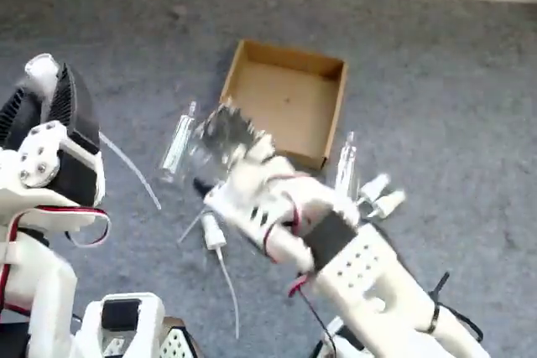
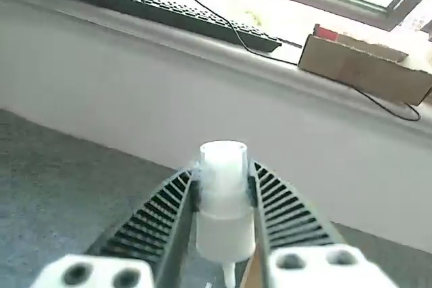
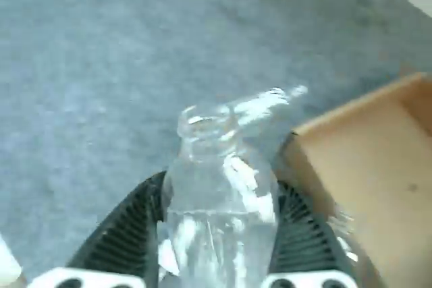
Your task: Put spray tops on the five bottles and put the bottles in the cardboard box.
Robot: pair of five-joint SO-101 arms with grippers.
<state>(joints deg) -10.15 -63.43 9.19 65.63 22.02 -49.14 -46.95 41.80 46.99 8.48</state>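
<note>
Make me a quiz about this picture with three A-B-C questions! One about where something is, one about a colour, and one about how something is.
1. Where do the loose tops lie?
A) on the grey mat near the cardboard box
B) inside the box
C) on a shelf

2. What colour is the spray top in the left tool?
A) red
B) black
C) white

3. How is the bottle in the right tool?
A) closed with a top
B) open at the neck, no top on
C) lying flat in the box

Answers:
1 A: the high view shows them on the mat near the box.
2 C: the left wrist view shows a white top pinched in the tool.
3 B: the right wrist view shows the bottle's bare, open neck.
</note>
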